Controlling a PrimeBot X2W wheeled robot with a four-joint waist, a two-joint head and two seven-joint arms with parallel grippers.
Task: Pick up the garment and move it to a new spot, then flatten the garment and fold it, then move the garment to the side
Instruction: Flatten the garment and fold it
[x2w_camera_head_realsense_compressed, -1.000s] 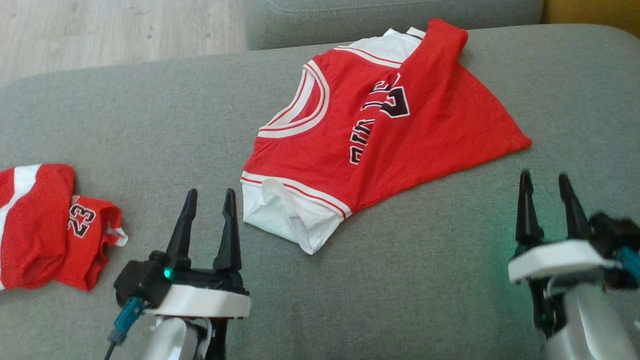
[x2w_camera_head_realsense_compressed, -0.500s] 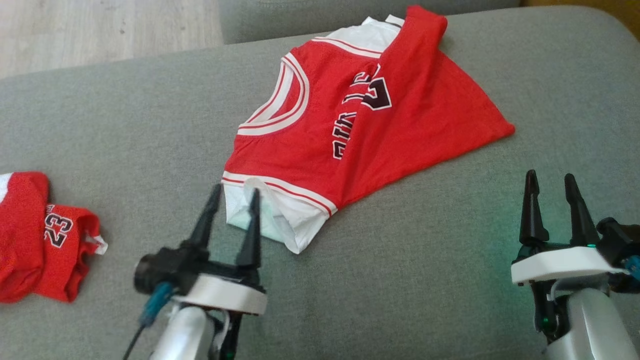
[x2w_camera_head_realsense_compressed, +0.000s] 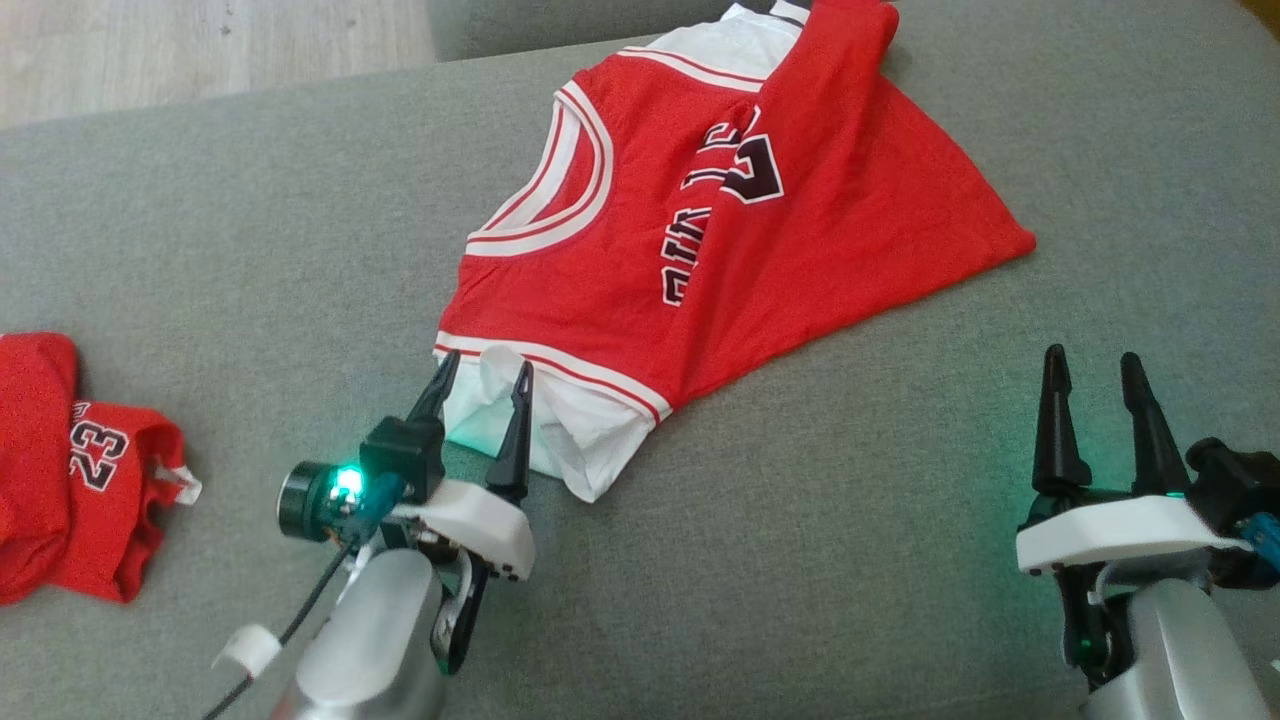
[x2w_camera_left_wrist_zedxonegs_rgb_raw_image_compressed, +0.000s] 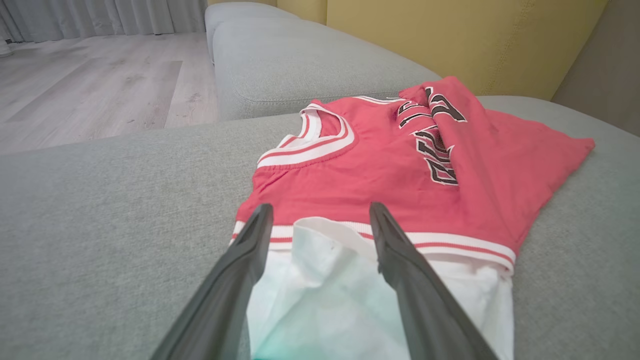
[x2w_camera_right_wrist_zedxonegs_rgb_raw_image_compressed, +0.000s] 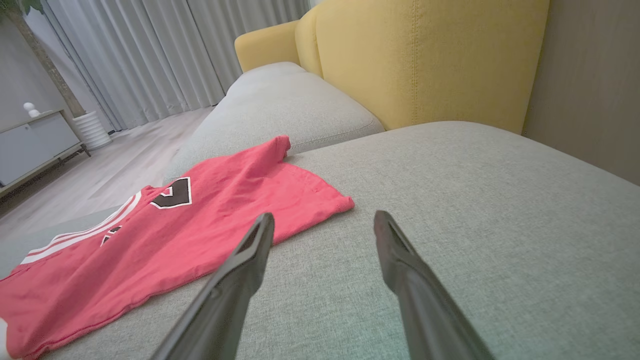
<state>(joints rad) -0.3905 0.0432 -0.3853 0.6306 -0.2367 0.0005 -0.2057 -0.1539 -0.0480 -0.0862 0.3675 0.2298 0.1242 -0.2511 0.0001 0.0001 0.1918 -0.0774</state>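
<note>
Red jersey (x2w_camera_head_realsense_compressed: 850, 230) lies on the grey sofa (x2w_camera_head_realsense_compressed: 250, 220), long axis slanting from near left to far edge | its white sleeve (x2w_camera_head_realsense_compressed: 570, 440) sits inside the wide-spread left claw (x2w_camera_head_realsense_compressed: 487, 365), the nearer arm | right claw (x2w_camera_head_realsense_compressed: 1090, 356), also wide and empty, hovers well apart.

Head looks down; low wrist views share jersey (x2w_camera_head_realsense_compressed: 800, 230).
</note>
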